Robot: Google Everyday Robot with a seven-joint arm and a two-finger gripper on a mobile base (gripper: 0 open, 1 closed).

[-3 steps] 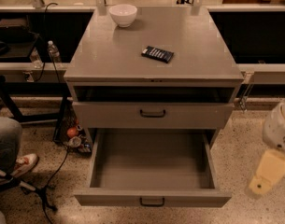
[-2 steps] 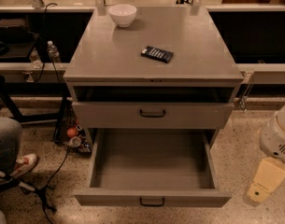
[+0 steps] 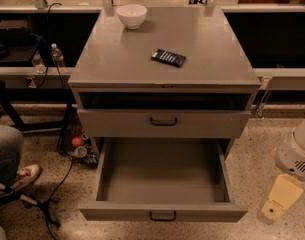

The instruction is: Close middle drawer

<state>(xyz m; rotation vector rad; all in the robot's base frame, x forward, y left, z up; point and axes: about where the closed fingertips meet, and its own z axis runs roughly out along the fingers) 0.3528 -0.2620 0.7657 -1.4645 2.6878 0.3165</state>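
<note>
The middle drawer (image 3: 117,214) is pulled far out of the grey cabinet (image 3: 167,69). Its deep plain grey interior is empty, and a small dark bar handle (image 3: 163,215) sits on its front. The top drawer (image 3: 207,124) above it stands slightly out, with a dark gap over its front. The lowest drawer is hidden under the open one. My gripper (image 3: 281,200), a cream-coloured piece under the white arm housing (image 3: 298,153), hangs at the lower right. It is to the right of the open drawer's front corner and apart from it.
A white bowl (image 3: 131,15) and a dark flat device (image 3: 168,57) lie on the cabinet top. A person's leg and shoe (image 3: 23,176) are at the lower left, with cables (image 3: 52,199) on the floor. A water bottle (image 3: 56,55) stands on a rail at the left.
The arm and gripper have drifted slightly down and left at the lower right. The drawers have not moved.
</note>
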